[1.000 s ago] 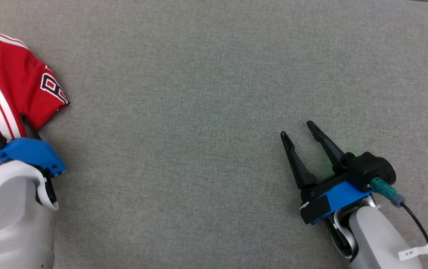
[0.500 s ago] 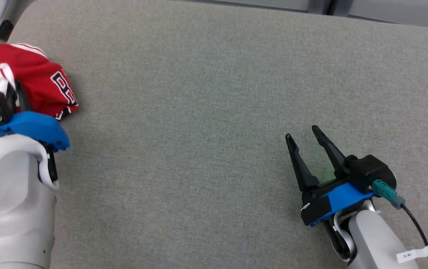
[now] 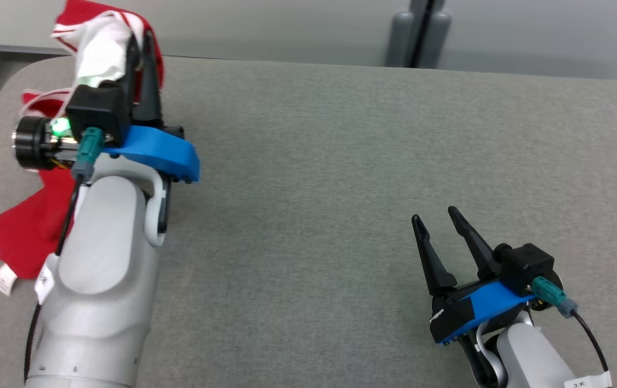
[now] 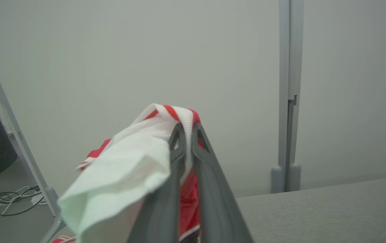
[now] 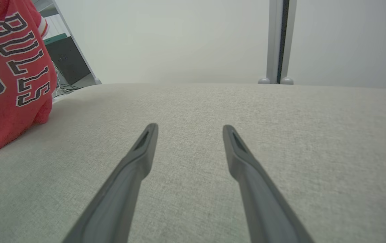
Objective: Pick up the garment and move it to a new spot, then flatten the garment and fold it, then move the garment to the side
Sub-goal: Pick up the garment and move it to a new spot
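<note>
The garment [image 3: 28,226] is a red jersey with white trim and black lettering. It hangs from my left gripper [image 3: 141,40] at the far left of the grey surface, its lower part draped on the surface. In the left wrist view the left gripper [image 4: 186,130] is shut on the garment's [image 4: 125,168] striped white edge. In the right wrist view the garment [image 5: 7,84] hangs at the left with its lettering showing. My right gripper [image 3: 431,214] rests low at the right, open with nothing between its fingers, as the right wrist view [image 5: 187,130] also shows.
The grey padded surface [image 3: 340,161] stretches wide between the two arms. A pale wall and a grey post [image 3: 421,32] stand behind its far edge. A metal frame leg [image 4: 14,135] and cables on the floor lie off the left corner.
My left gripper has shut on the garment and lifted it up off the surface. The head camera has tilted up, bringing the far edge and wall into view. The right gripper stays open.
</note>
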Tool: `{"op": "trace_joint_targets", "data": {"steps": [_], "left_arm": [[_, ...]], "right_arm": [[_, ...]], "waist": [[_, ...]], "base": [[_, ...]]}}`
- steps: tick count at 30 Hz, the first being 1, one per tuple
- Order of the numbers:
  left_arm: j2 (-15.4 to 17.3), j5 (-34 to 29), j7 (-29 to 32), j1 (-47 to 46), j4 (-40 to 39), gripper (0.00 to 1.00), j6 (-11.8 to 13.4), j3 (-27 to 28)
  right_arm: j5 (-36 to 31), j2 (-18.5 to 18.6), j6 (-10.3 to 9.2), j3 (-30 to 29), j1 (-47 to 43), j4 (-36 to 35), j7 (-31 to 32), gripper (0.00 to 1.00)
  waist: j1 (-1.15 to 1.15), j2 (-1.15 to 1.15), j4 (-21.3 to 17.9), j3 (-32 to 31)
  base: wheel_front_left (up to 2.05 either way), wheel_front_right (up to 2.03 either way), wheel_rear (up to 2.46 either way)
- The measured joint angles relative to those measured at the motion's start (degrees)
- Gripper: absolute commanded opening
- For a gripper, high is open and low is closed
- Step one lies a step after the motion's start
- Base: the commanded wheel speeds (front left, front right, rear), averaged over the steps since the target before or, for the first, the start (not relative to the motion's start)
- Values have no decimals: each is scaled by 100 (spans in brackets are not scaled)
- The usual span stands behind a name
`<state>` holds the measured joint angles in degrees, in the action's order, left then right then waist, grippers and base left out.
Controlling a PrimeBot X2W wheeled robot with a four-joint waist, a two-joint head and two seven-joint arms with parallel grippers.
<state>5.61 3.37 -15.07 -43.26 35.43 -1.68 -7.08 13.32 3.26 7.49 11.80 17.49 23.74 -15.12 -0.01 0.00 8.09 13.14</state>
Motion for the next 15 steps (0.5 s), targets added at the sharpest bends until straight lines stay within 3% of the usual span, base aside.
{"op": "trace_joint_targets", "data": {"steps": [9, 15], "left_arm": [[-253, 390, 1, 88, 148, 0, -236, -1103], [-272, 1370, 1, 87, 51, 0, -26, -2552]], "right_arm": [[296, -27, 0, 146, -3, 41, -1, 100], [439, -33, 0, 263, 9, 51, 0, 100]], "waist": [[1, 0, -1164, 35], [1, 0, -1942, 36]], "base": [[0, 0, 0], [0, 0, 0]]}}
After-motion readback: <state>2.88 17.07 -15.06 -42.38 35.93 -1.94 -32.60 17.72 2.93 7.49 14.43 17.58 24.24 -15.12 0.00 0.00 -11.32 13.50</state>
